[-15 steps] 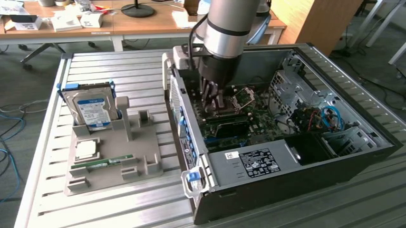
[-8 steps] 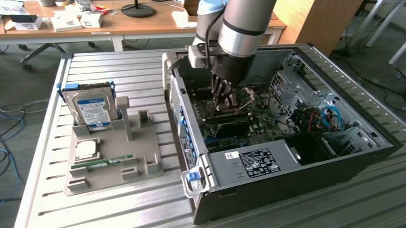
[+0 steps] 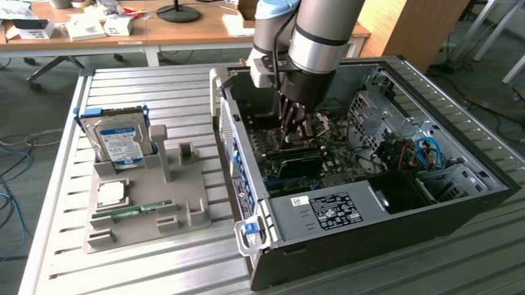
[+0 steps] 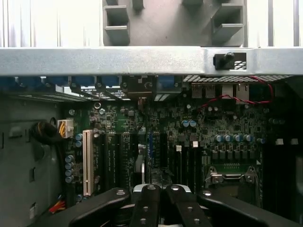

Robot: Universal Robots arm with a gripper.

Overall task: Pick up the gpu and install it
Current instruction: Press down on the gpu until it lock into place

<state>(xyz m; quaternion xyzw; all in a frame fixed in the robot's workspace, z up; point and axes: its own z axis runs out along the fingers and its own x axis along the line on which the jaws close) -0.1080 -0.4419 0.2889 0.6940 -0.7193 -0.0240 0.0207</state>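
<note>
Dark gpu [image 3: 297, 161] sits on the motherboard beneath the closed, empty end effector [image 3: 294, 142].

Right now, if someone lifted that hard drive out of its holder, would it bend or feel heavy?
Probably stiff: the hard drive looks like a thick metal block. Likely heavy for its size. It stands on edge in the holder, so a push might tip it.
</note>
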